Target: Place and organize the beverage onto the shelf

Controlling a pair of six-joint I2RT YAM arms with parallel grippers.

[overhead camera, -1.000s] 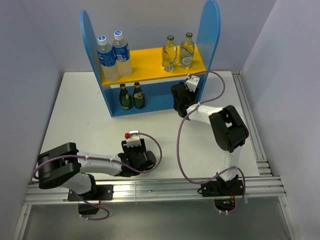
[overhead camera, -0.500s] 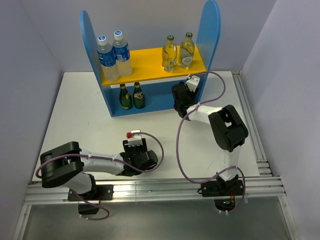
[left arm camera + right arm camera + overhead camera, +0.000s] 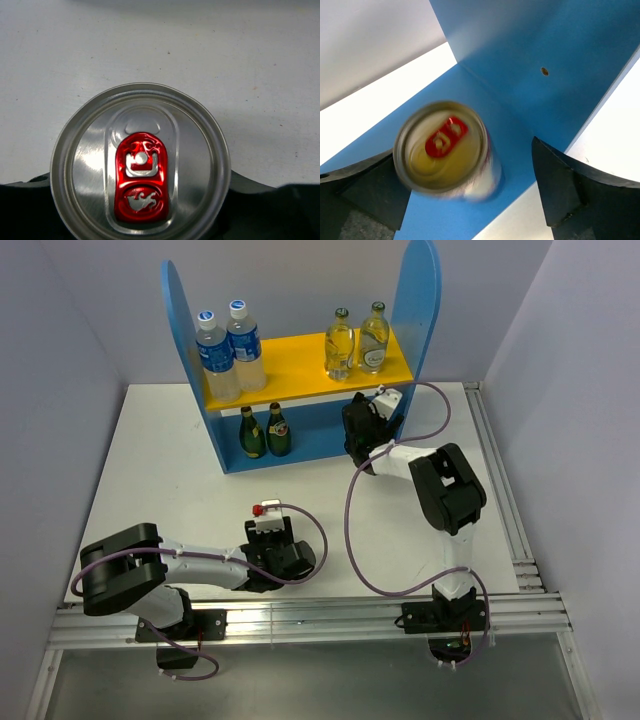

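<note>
White tabletop is backing the scene; right gripper is spreading, just releasing a can on the shelf, low right level; left gripper is pinching the last can.

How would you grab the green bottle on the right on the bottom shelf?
Grip the right green bottle around its round body, from the open front. It stands upright under the yellow board, blue board beneath, the other green bottle close on its left.
</note>
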